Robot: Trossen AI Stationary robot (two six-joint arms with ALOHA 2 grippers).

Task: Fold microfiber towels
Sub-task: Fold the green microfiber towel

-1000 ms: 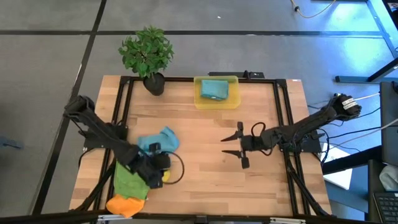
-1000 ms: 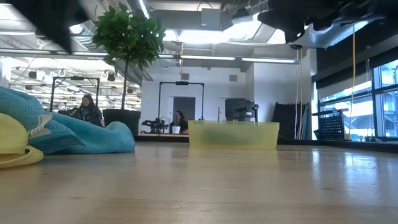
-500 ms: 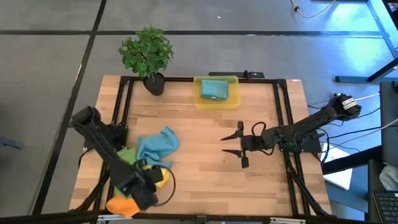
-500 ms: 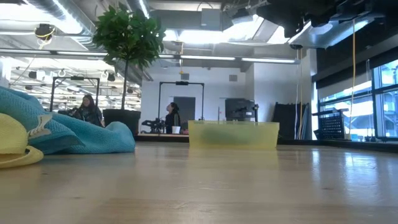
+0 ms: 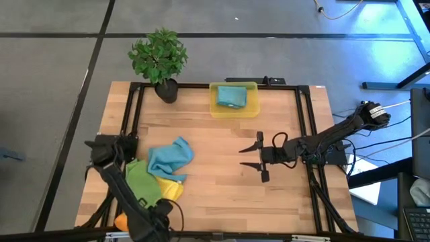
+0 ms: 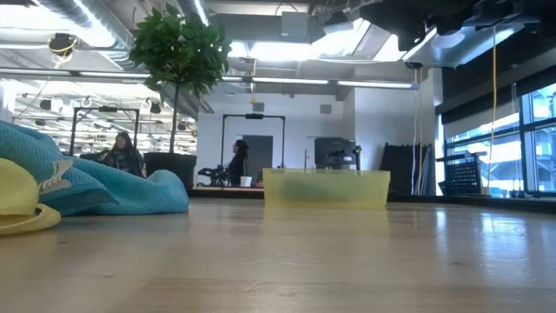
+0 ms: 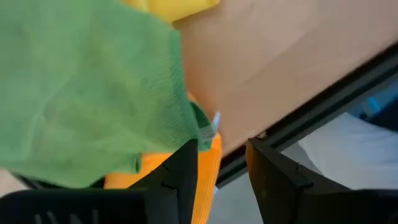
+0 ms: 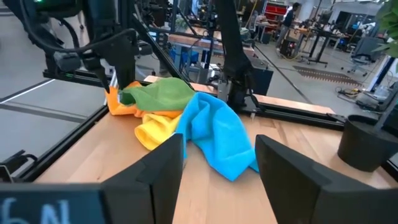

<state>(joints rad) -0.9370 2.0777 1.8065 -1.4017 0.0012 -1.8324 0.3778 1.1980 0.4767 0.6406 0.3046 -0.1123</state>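
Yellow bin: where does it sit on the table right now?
In the high view the yellow bin sits at the table's far edge, near the middle, just right of the potted plant, with a folded teal towel inside it.

table (image 5: 222,181): wood | on it: towel heap (image 5: 158,176) | yellow bin (image 5: 233,98) | potted plant (image 5: 160,60)
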